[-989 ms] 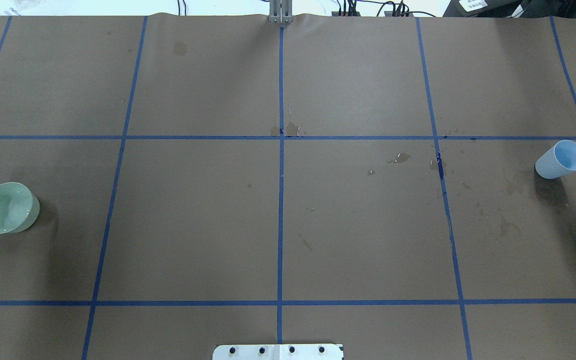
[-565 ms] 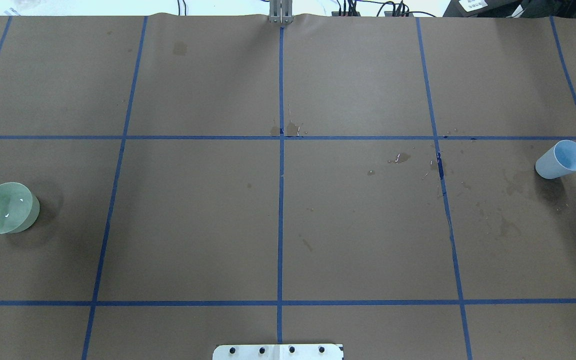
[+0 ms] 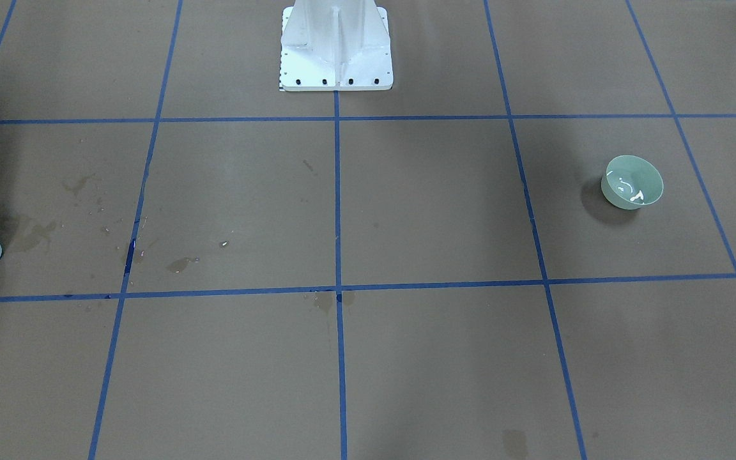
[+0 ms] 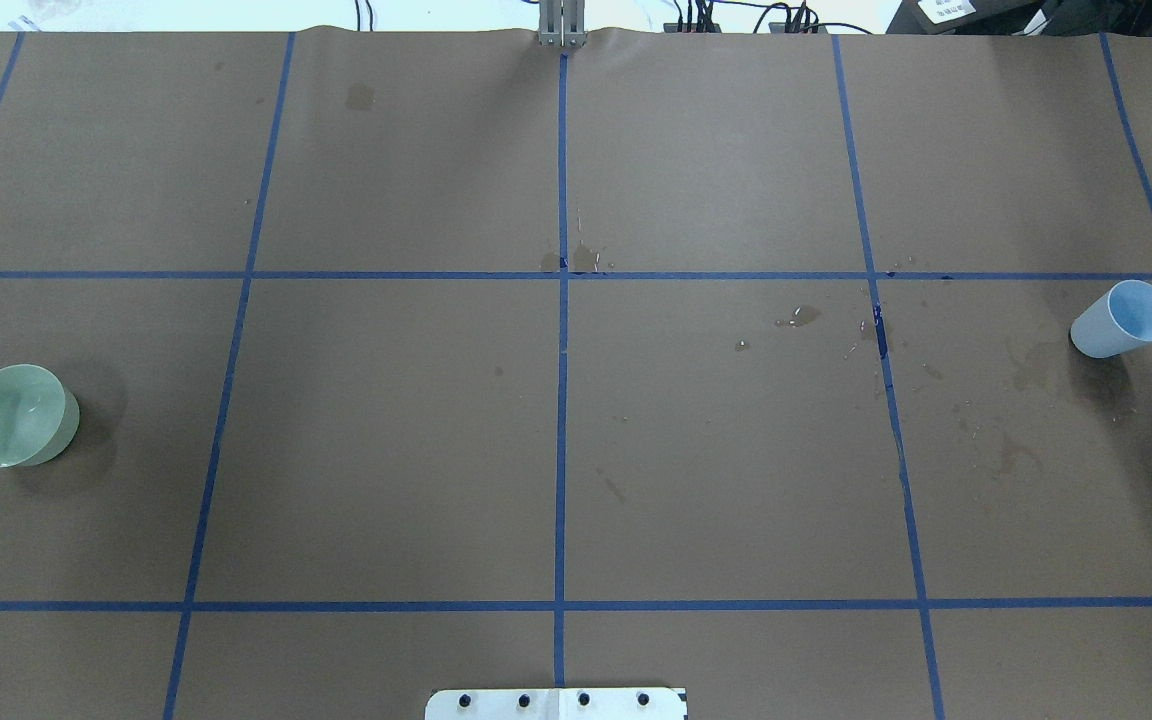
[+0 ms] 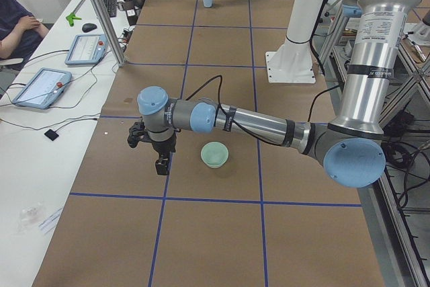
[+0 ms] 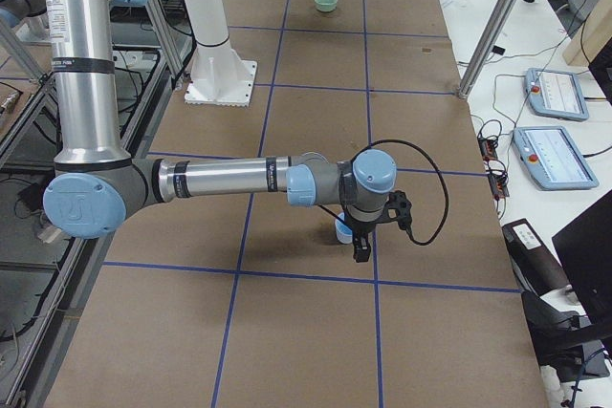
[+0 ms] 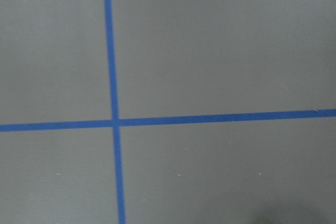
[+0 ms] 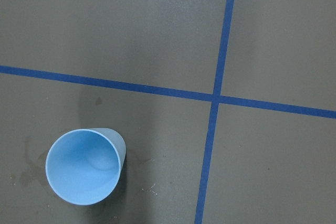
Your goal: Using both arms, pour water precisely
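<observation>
A pale green bowl (image 4: 16,415) stands at the table's left end; it also shows in the front view (image 3: 632,182). Water (image 3: 627,187) shows as white glints inside it. An empty light blue cup (image 4: 1123,318) stands upright at the right end, and it shows in the right wrist view (image 8: 84,166). My left arm (image 5: 255,122) reaches past the bowl (image 5: 214,154); its gripper (image 5: 161,165) hangs beside the bowl, holding nothing. My right arm (image 6: 229,179) holds its gripper (image 6: 360,251) just beside the cup (image 6: 340,229). I cannot tell whether either gripper is open or shut.
The white pedestal base (image 3: 336,51) stands at the robot's side of the table. Wet stains (image 4: 801,315) mark the brown paper right of centre. Blue tape lines (image 4: 561,400) grid the table. A seated operator (image 5: 17,28) and tablets (image 6: 555,155) are beside the table.
A black part of the left gripper at the overhead view's left edge moved away from the bowl and out of that view. The glints in the bowl shifted.
</observation>
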You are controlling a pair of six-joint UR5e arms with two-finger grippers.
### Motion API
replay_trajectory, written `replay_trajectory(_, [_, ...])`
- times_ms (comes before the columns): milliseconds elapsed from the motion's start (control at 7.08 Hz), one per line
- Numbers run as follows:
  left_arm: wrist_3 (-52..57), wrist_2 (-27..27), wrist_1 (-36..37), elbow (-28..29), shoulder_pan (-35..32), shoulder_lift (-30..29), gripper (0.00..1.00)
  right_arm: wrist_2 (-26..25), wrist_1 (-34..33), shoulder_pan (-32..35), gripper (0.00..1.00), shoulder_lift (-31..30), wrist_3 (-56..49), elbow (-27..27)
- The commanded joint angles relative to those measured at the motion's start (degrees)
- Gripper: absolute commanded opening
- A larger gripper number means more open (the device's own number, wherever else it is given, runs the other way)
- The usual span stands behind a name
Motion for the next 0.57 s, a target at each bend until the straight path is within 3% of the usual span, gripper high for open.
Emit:
replay_trajectory(0, [1.6,-0.3,0.0,-0.2,-1.4,3.5,1.0,1.1,-0.1,0.2,0.99,-0.2,0.0,0.1])
replay_trajectory(424, [4.6,-0.4,-0.1,-0.7,-3.3,6.5,1.0,2.5,-0.3,2.0,0.99,-1.5,0.3,2.2])
